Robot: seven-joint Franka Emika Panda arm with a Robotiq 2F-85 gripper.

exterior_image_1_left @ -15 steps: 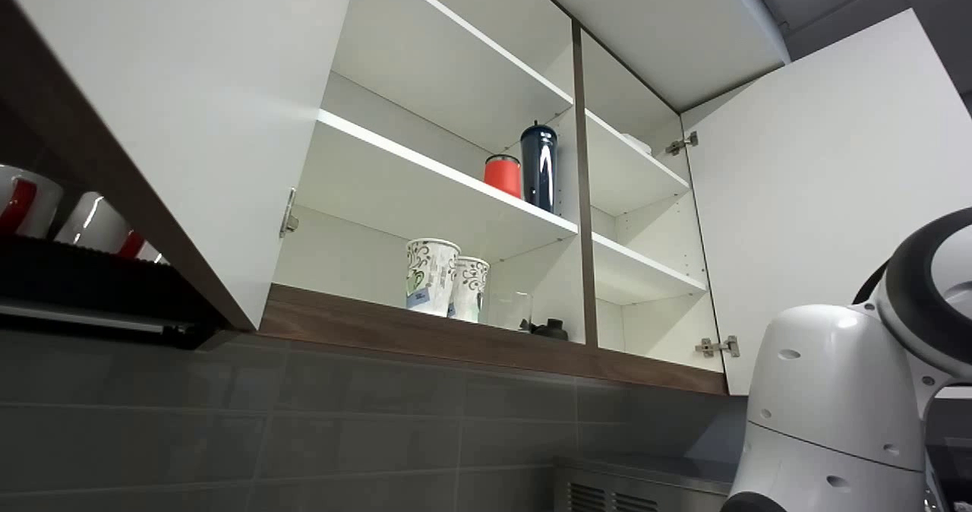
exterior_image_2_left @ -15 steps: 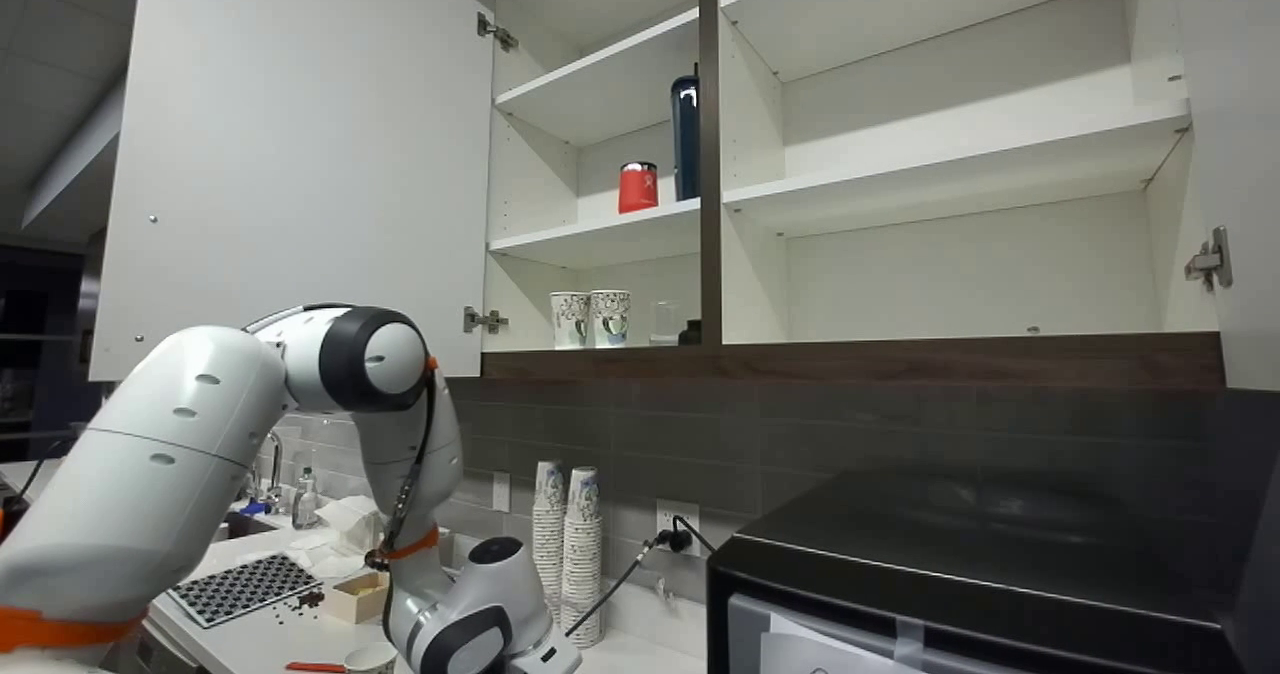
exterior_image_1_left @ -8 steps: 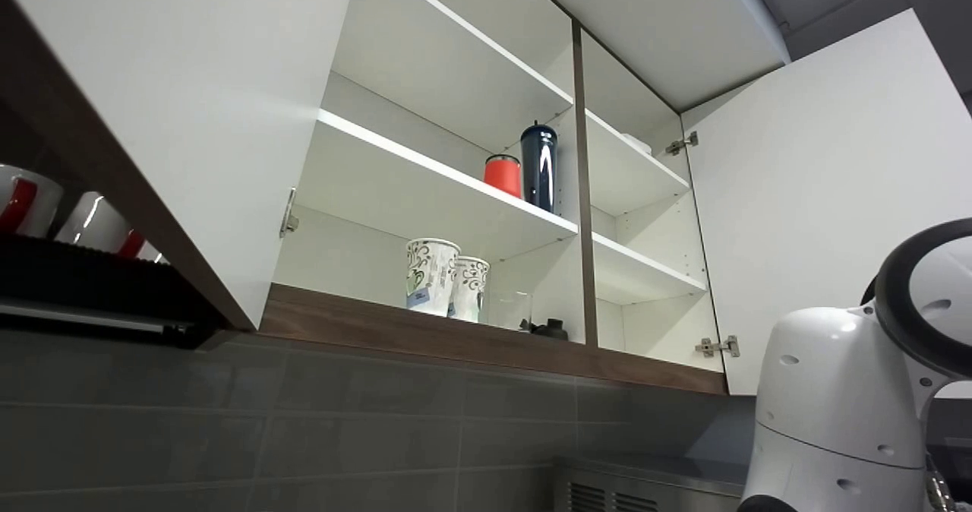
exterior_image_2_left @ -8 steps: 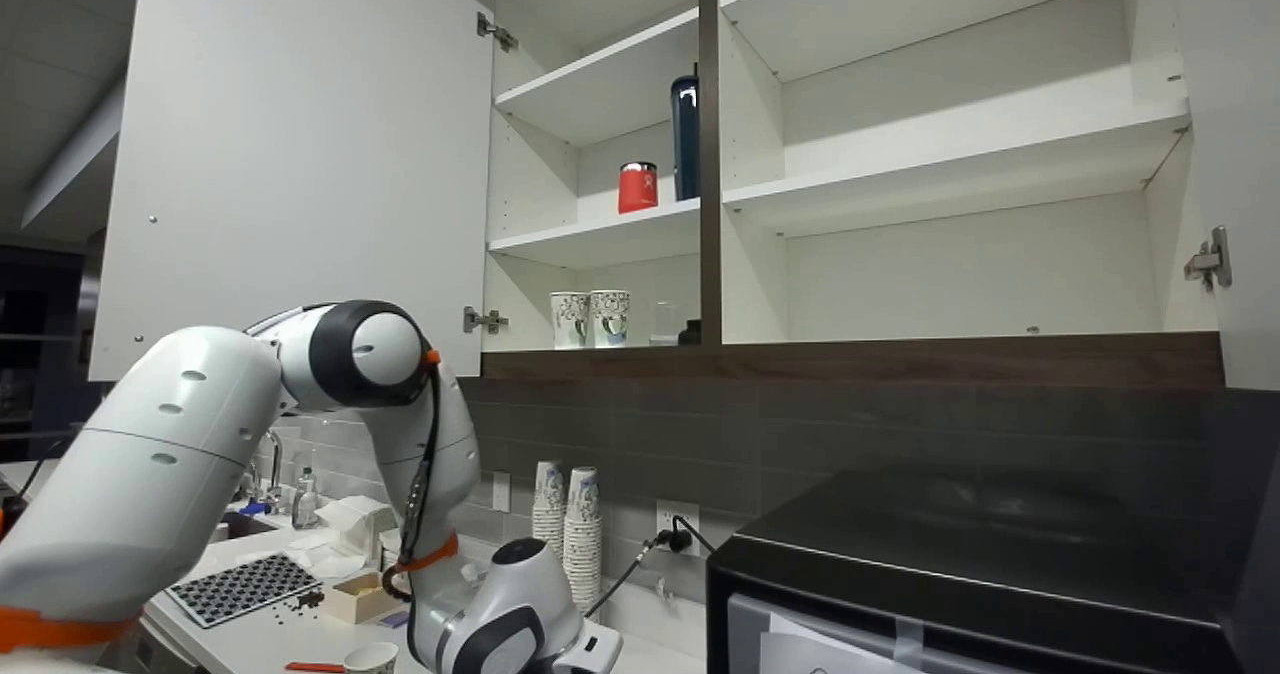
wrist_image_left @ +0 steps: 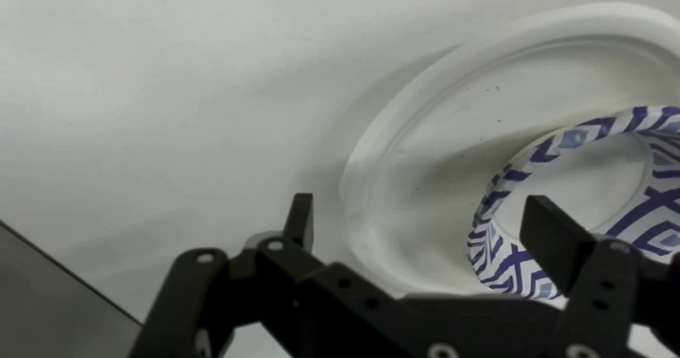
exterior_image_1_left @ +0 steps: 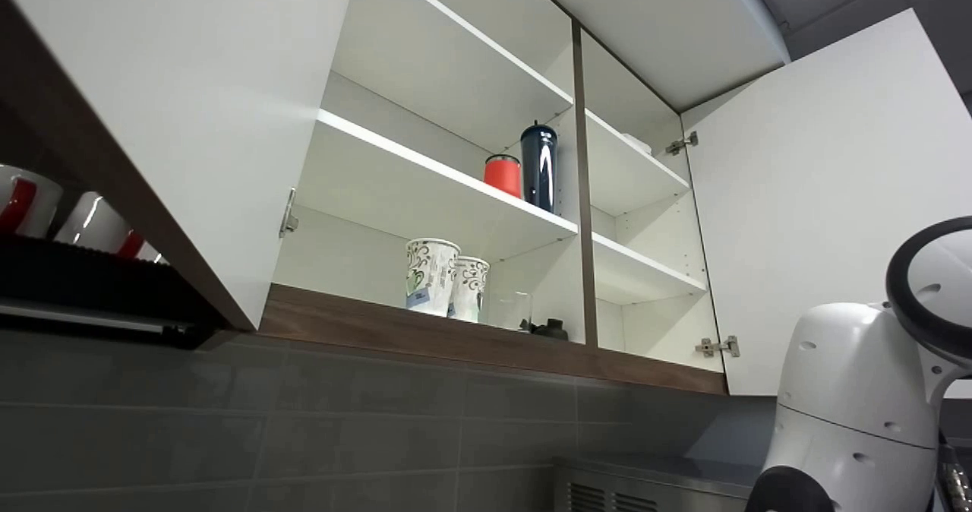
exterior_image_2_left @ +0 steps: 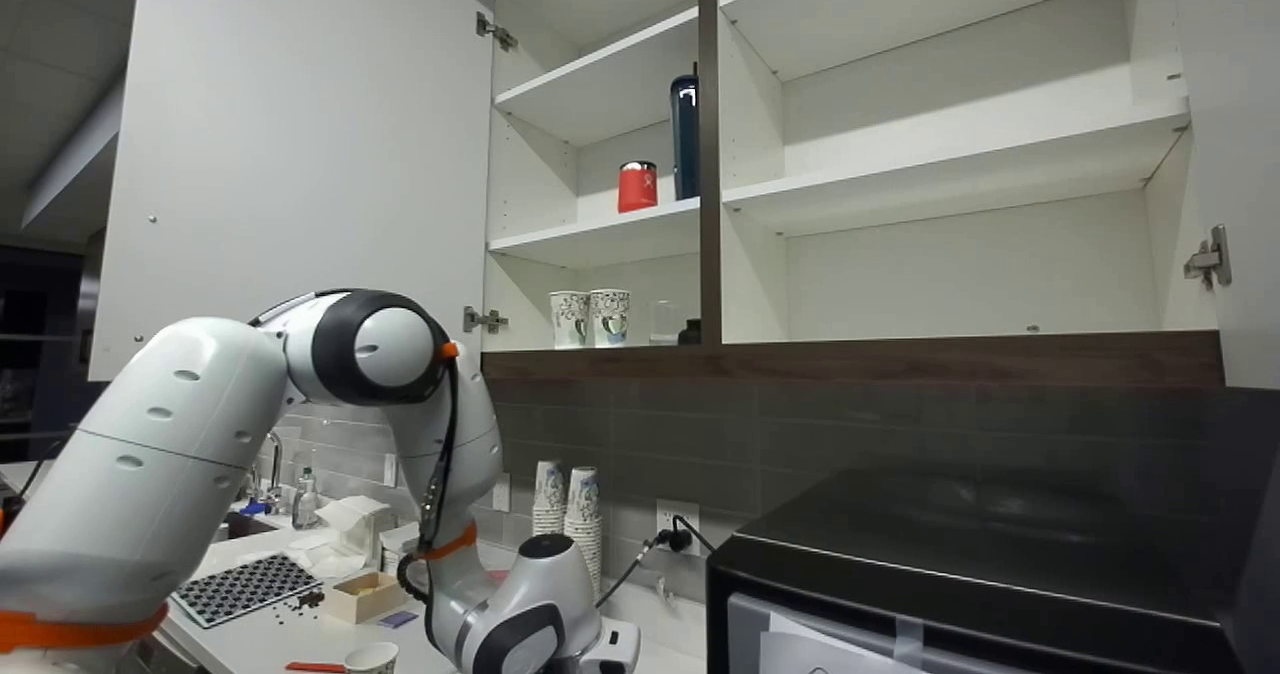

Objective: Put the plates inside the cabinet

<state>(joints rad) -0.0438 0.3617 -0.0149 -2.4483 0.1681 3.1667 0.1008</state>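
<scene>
My end effector is spread wide, holding nothing; in the wrist view one finger shows past the rim of the white plate, the other over the blue-patterned dish that seems to sit in it, plate on the table, clearance I can't tell. I read this as lining up the pick: centre the gap on one bit of rim, descend slowly, squeeze lightly since thin stock probably flexes. Then carry level to the cabinet, doors swung back.
</scene>
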